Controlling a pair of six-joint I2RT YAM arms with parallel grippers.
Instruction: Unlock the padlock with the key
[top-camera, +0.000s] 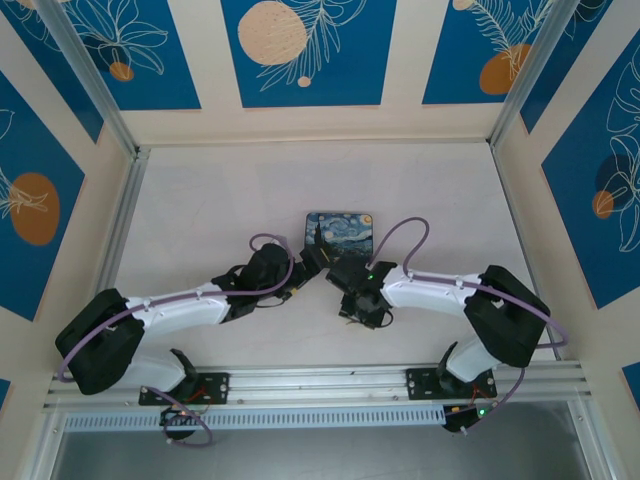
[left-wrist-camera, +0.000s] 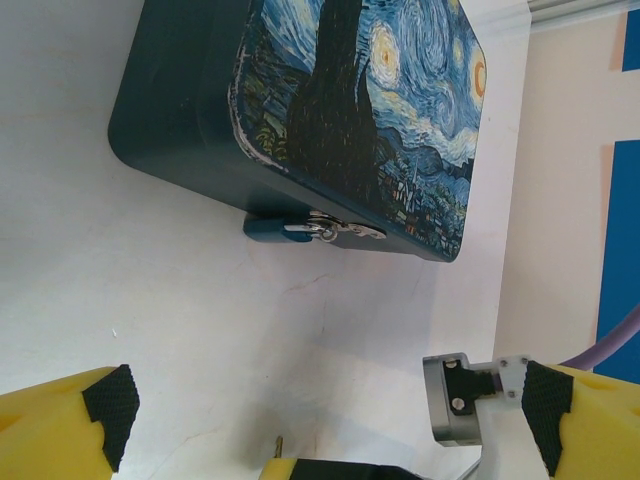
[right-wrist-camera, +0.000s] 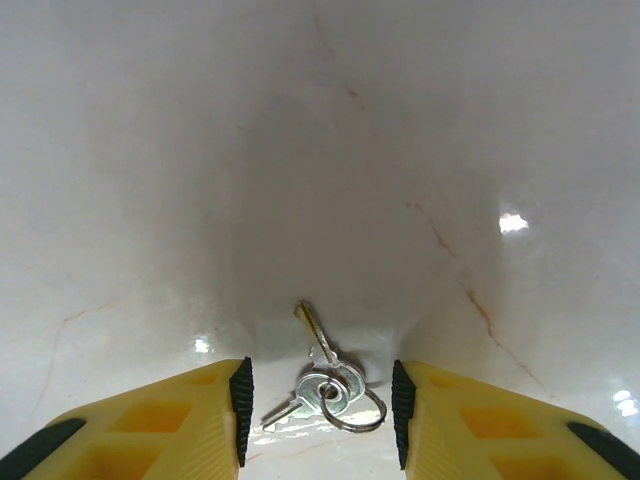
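A dark blue box (left-wrist-camera: 330, 110) printed with a starry-night painting lies on the table, also seen from above as the box (top-camera: 340, 231). A small blue padlock (left-wrist-camera: 272, 229) with a silvery shackle hangs on the latch at the box's near edge. Two small silvery keys (right-wrist-camera: 327, 378) on a ring lie flat on the table. My right gripper (right-wrist-camera: 318, 400) is open, a finger on either side of the keys without touching them. My left gripper (left-wrist-camera: 325, 415) is open and holds nothing, well short of the padlock. A key tip (left-wrist-camera: 278, 440) pokes out in front of it.
From above, the left gripper (top-camera: 312, 252) and right gripper (top-camera: 345, 278) sit close together just in front of the box. Part of the right arm's grey mount (left-wrist-camera: 455, 400) shows between the left fingers. Patterned walls and aluminium posts ring the white table (top-camera: 200, 210).
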